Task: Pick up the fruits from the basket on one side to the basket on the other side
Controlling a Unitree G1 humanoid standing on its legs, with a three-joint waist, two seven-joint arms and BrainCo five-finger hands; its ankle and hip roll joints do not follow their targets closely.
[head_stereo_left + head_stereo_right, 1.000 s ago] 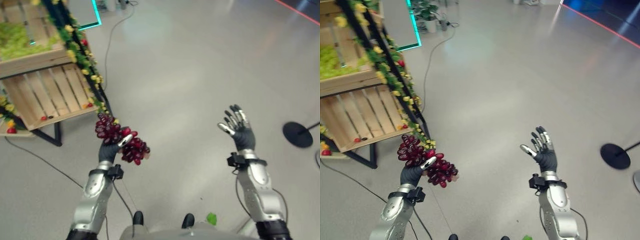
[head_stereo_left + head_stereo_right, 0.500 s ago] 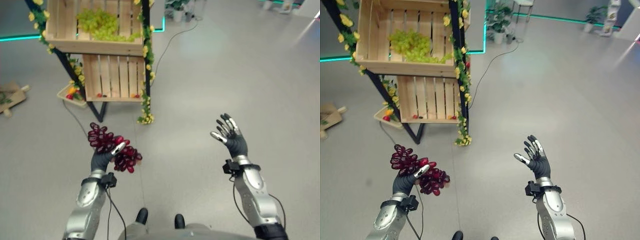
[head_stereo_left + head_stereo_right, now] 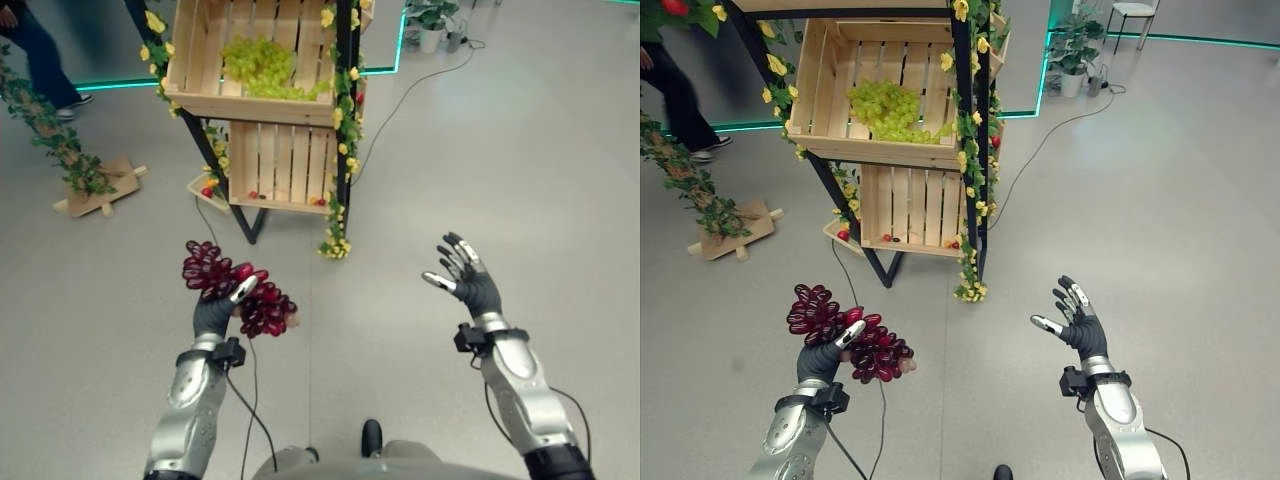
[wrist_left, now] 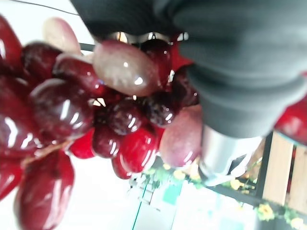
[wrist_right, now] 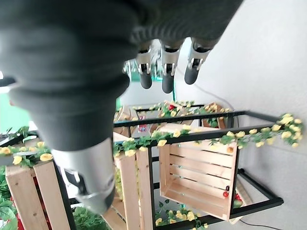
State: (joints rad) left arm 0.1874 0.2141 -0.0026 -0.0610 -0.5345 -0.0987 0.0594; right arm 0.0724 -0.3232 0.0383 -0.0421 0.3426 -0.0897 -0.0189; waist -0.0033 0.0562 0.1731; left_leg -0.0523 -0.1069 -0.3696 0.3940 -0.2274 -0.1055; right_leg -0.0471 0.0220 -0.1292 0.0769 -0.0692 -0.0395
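Note:
My left hand [image 3: 213,313] is shut on a bunch of dark red grapes [image 3: 232,288], held up above the floor at the lower left; the same grapes [image 4: 72,115] press close against the hand in the left wrist view. My right hand [image 3: 470,284] is raised at the right with fingers spread, holding nothing. Straight ahead stands a black-framed rack with two wooden crates. The upper crate [image 3: 835,140] holds green grapes [image 3: 885,108]. The lower crate [image 3: 905,205] has a few small red fruits [image 3: 952,243] at its front edge.
Yellow flower garlands [image 3: 975,170] wind down the rack's posts. A small tray of fruit [image 3: 205,188] lies behind the rack's foot. A leafy garland on a wooden board [image 3: 85,185] lies at left, a person's leg [image 3: 35,55] beyond. A potted plant [image 3: 1080,45] stands far back.
The camera has swung, so the rack now sits nearer the middle and a person's leg has come into view. Both hands keep their poses, the left still holding the red grapes.

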